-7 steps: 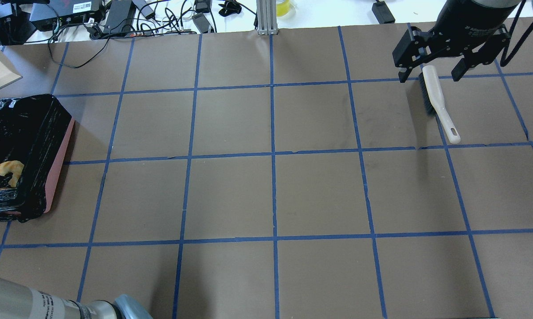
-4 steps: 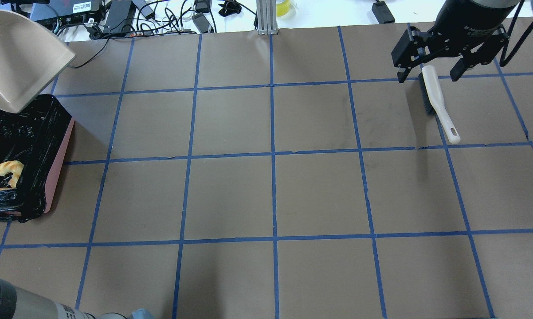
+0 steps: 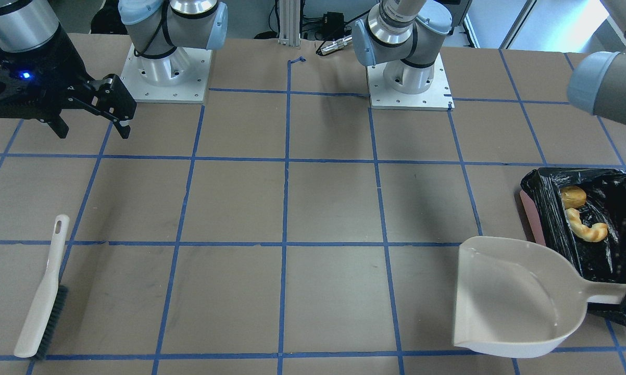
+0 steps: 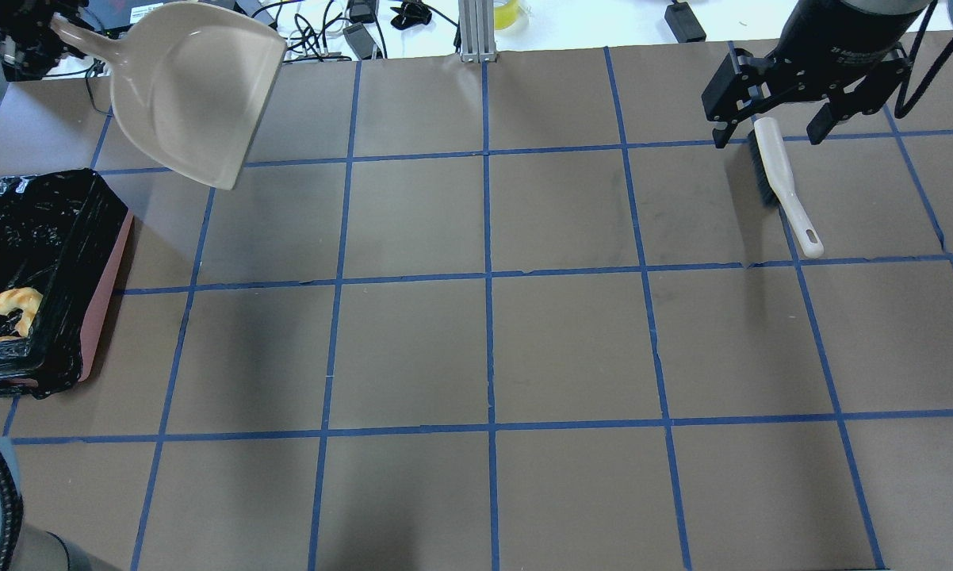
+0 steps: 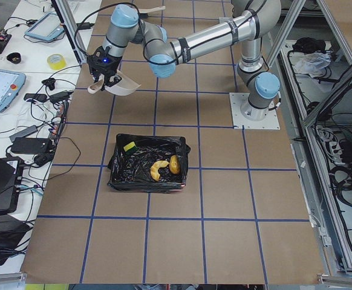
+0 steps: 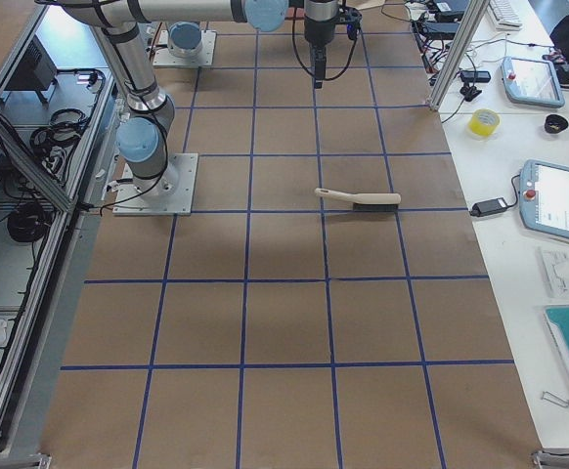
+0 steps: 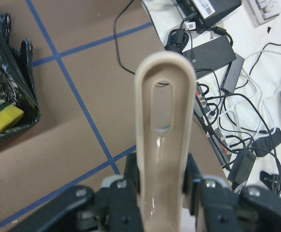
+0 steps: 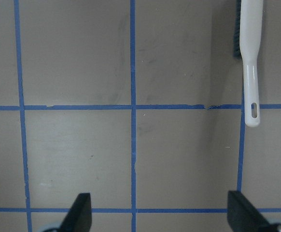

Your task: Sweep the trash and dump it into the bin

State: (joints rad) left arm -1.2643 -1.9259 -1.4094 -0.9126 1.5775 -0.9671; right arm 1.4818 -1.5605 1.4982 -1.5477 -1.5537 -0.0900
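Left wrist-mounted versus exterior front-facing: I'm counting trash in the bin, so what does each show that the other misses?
Only the wrist view shows the yellow block. Only front-facing shows the oval lump, the crescent, the brush and the open right end effector. Both show the bin and the dustpan in the left end effector.

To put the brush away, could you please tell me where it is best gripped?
Grip the hand brush at its slim bare handle, from straight above, jaws across its width: it lies flat on the table, bristles out to one side.
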